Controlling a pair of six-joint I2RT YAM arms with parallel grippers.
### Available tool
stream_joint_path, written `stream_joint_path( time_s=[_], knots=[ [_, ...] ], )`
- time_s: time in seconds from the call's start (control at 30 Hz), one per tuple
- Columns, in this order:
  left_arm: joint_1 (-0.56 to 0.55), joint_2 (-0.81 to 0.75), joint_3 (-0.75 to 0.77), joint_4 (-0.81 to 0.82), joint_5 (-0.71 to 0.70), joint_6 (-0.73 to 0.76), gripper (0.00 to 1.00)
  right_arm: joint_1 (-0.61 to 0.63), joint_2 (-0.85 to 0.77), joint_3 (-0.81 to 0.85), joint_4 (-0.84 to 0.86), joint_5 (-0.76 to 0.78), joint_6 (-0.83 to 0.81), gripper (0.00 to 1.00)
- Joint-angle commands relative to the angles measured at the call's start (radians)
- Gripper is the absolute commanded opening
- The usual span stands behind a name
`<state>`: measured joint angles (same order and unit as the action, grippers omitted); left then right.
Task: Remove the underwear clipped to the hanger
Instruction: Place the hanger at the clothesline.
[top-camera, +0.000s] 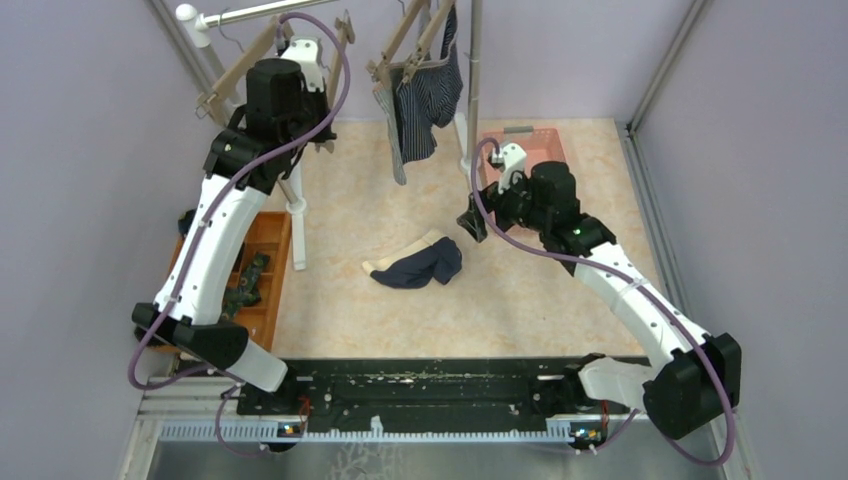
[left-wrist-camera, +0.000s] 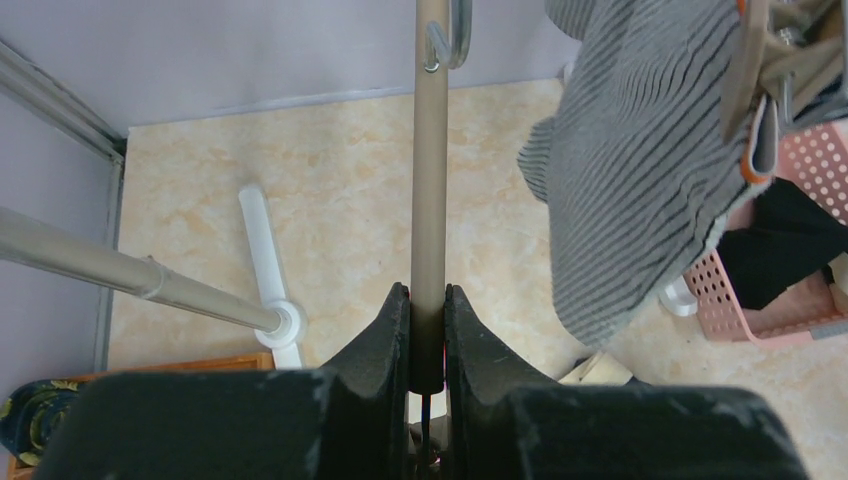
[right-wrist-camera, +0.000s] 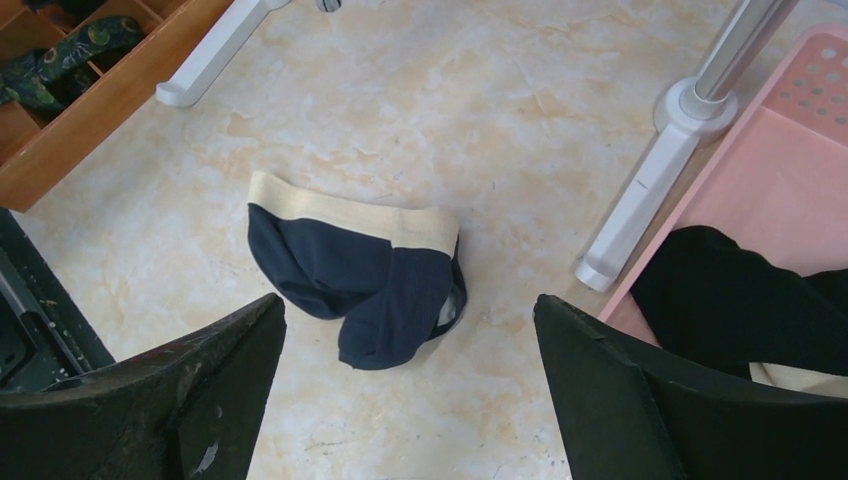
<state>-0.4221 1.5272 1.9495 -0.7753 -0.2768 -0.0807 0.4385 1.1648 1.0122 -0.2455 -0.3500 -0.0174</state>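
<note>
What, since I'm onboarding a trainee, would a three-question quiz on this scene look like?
1. True or false: the right gripper is shut on the underwear with the beige waistband.
2. The left gripper is clamped on: A the hanger bar; B a sock; C nothing.
3. Fill in: the grey striped underwear hangs from a hanger ____.

Key: 1 false, since its jaws are open above the garment. 2 A. 3 clip.

The grey striped underwear (left-wrist-camera: 640, 170) is cut off by the top edge.
</note>
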Motion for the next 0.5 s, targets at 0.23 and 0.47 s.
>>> stream_joint_path(
  time_s=[0.23, 0.47],
  knots=[
    [0.062, 0.043, 0.139, 0.117, -0.020, 0.067, 0.00, 0.006, 0.010, -0.044, 0.118, -0.017, 0.011, 0.93],
    [0.144, 0.060, 0.120, 0.187, 0.032, 0.073, 0.00, 0.013, 0.067, -0.037, 0.059, -0.010, -0.016, 0.93]
  ],
)
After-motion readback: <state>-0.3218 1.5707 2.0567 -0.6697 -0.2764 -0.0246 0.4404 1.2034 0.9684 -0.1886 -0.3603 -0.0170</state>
